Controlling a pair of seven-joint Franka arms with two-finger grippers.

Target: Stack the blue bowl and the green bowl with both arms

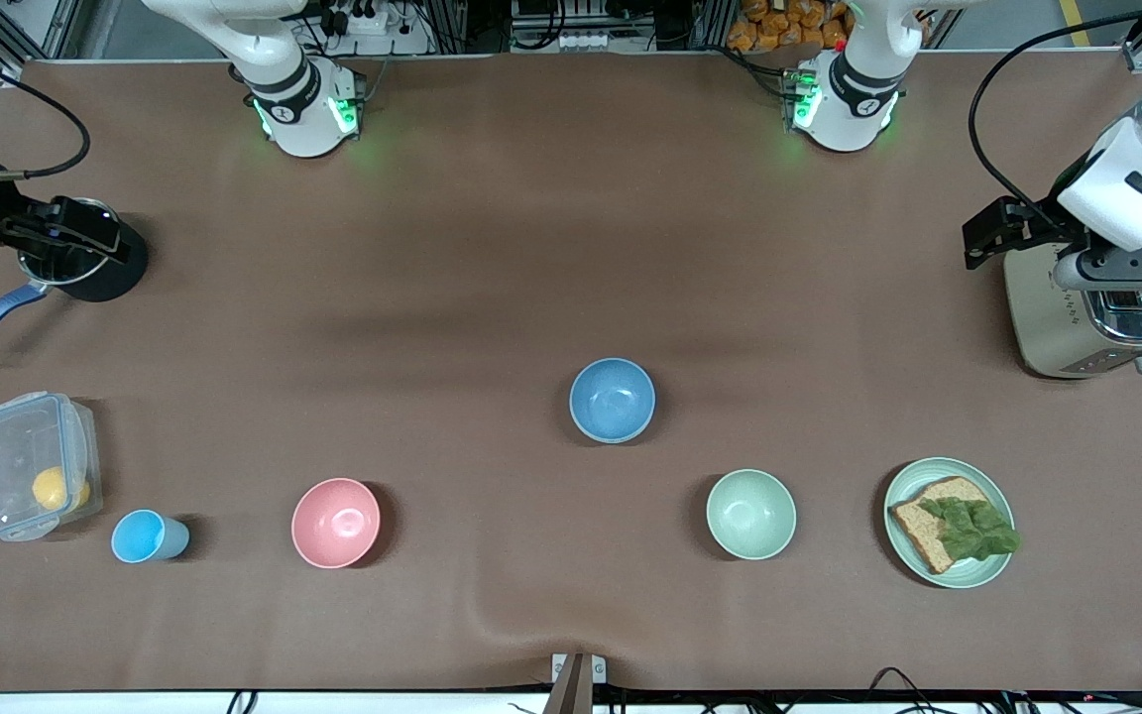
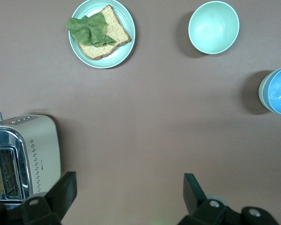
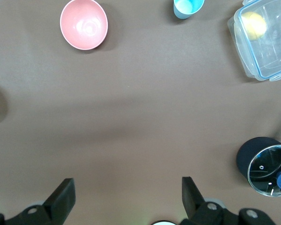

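Note:
The blue bowl [image 1: 612, 400] stands upright near the middle of the table. In the left wrist view the blue bowl [image 2: 278, 90] sits inside the sage green bowl [image 2: 261, 91], of which only an outer sliver shows. My left gripper [image 1: 1126, 270] is open and empty, up over the toaster at the left arm's end; its own view [image 2: 129, 187] shows bare table between the jaws. My right gripper [image 1: 65, 238] is open and empty, up over the black pot at the right arm's end; its own view [image 3: 128, 190] also shows bare table.
A paler mint bowl [image 1: 751, 514] and a green plate [image 1: 987, 570] with bread and lettuce lie nearer the front camera. The toaster [image 1: 1057, 327], pink bowl [image 1: 335, 523], bright-blue cup [image 1: 147, 536], clear lidded box [image 1: 31, 476] and black pot [image 1: 100, 268] are also on the table.

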